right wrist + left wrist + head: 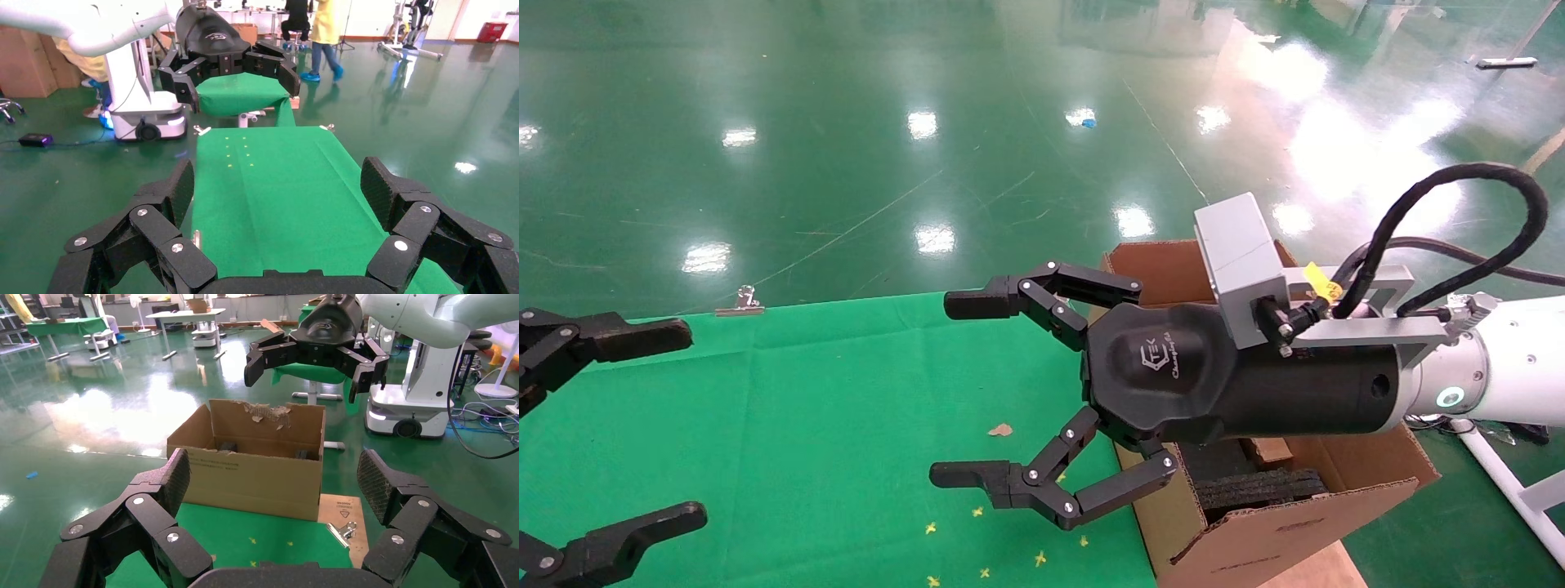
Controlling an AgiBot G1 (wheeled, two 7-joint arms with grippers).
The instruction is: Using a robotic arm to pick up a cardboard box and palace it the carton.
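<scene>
The right gripper (952,392) hung over the green tabletop (846,425) beside the carton (1303,498), jaws spread wide and empty; the left gripper (682,425) gaped too. Black foam-like blocks (1267,449) lay inside the carton.

The head view looks forward and down from above onto the green cloth-covered tabletop (829,425), with the large brown corrugated cardboard carton (1303,482) at its right edge and the glossy green floor beyond. The left wrist view sits close behind the left arm's black two-fingered claw (272,478) and faces across the tabletop to the same carton (257,459), with the right arm's black two-fingered claw (315,355) hanging above it. The right wrist view looks out between the right claw's fingers (165,202) the opposite way, along the green tabletop (275,184) toward the left claw (235,67), so both wrist views share the tabletop with the head view.
</scene>
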